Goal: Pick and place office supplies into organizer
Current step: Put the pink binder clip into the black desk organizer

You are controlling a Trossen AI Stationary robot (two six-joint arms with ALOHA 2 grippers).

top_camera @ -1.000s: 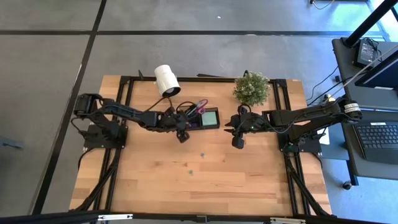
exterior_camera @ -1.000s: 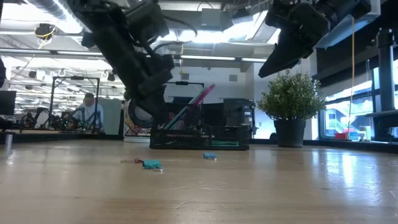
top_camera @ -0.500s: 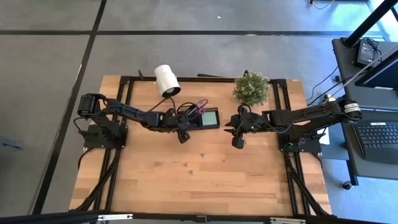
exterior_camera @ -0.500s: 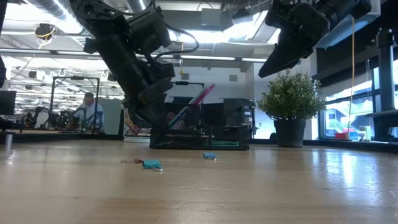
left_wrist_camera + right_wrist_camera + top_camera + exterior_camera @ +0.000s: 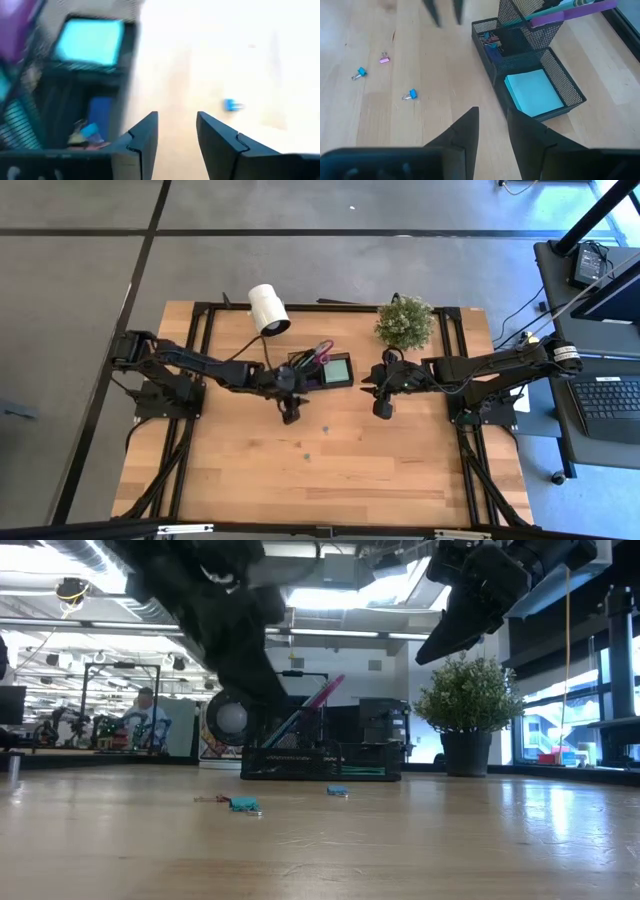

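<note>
Pale wood planks make the table, and left to right it reads so: the left gripper hangs just off the front edge of the organizer, fingers apart and empty in its wrist view, which suggests a drop-off just made and the arm free for the next pick. The organizer already holds scissors, pens, a sticky pad in the low section and small clips. Three binder clips lie loose on the wood: a blue clip, a pink clip and another blue one nearer the tray. The next move likely calls for a descent onto one and a precise pinch. The right gripper waits beside the plant, fingers slightly apart, empty. Behind lies an open workshop with a seated person.
</note>
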